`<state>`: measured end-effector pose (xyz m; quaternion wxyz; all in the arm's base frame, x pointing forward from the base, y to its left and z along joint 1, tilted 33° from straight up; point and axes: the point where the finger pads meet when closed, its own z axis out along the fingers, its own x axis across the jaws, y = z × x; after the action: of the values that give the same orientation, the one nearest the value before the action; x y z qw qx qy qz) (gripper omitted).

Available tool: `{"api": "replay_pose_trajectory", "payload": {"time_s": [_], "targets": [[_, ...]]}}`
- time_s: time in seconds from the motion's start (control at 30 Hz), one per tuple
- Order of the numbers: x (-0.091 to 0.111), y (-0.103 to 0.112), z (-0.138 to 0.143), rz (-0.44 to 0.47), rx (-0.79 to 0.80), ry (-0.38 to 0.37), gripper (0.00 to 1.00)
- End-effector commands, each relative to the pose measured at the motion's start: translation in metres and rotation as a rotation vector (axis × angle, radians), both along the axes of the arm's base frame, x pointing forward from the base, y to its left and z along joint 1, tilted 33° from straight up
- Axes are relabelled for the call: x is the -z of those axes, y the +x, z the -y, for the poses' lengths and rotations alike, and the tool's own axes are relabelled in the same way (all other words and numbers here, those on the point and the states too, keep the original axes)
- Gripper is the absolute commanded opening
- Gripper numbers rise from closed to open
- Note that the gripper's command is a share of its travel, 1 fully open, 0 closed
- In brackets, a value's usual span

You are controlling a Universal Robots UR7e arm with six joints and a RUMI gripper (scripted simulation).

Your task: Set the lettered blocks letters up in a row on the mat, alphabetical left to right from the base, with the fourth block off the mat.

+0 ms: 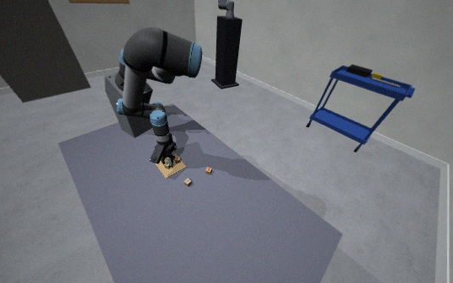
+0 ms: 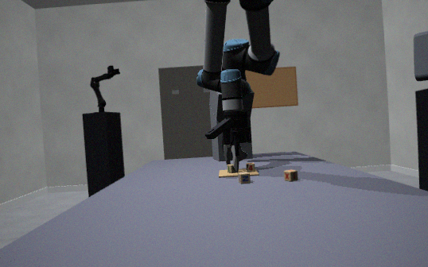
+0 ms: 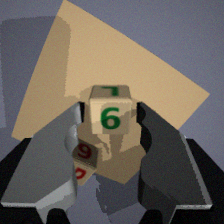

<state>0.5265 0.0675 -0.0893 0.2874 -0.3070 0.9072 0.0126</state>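
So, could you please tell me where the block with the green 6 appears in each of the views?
Top: block with the green 6 under the gripper, on the tan mat, mostly hidden.
Exterior: on the mat's left part, between the fingers.
Wrist: centre of frame, a finger on either side.
Shared landmark: the tan mat.

green 6 on the side face of the block [image 3: 110, 114] between the jaws, dark red 9 on a second block [image 3: 85, 156] low beside the left-hand jaw, red X on a block [image 2: 290, 175] well right of the jaws
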Motion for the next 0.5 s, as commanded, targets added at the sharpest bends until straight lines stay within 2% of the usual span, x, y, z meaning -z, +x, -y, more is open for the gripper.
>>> {"api": "replay_pose_trajectory", "payload": {"time_s": [0.0, 0.23, 0.27, 0.47], "targets": [[0.0008, 0.0001, -0.0004, -0.001, 0.000, 0.000, 0.28], [0.0008, 0.0001, -0.0004, -0.001, 0.000, 0.000, 0.28], [0.0008, 0.0001, -0.0004, -0.001, 0.000, 0.000, 0.09], [0.0008, 0.0001, -0.0004, -0.001, 0.000, 0.000, 0.09]]}}
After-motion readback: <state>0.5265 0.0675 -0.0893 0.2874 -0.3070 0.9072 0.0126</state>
